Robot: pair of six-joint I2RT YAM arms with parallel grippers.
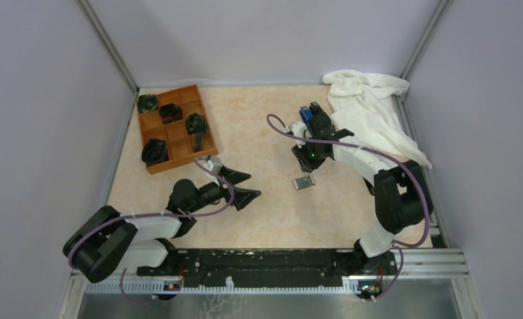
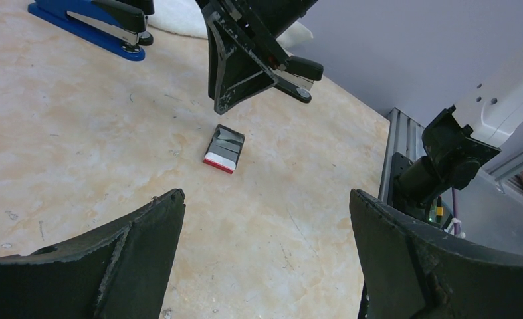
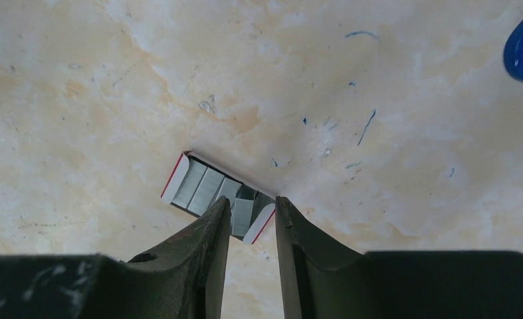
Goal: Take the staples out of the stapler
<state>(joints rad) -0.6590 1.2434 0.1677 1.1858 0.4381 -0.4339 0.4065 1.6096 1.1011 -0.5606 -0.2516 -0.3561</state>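
The staples lie as silvery strips side by side in a small flat box with white and red ends, which sits on the tabletop near the middle of the overhead frame. In the right wrist view the box's long axis runs from upper left to lower right, and the strips lie across it. The stretch nearest the lower right end looks darker and less full, though I cannot tell how many strips are in there. The right gripper is above the table just behind the box, at bottom centre of its own view. Its two fingers stand a narrow way apart, and nothing is caught between them. From the left wrist camera it appears to hang a little above the box rather than touch it, so the staples are below and a little to the front of its fingertips. Any coming move, I judge, turns on going toward the front as well as down. The slot between the fingers runs crosswise to the box's long axis. The right arm is plainly the nearer one. The left gripper sits left of the box in the overhead frame, well apart from it, spread wide and empty, facing it. A blue stapler lies beyond, at the upper left of the left wrist view.
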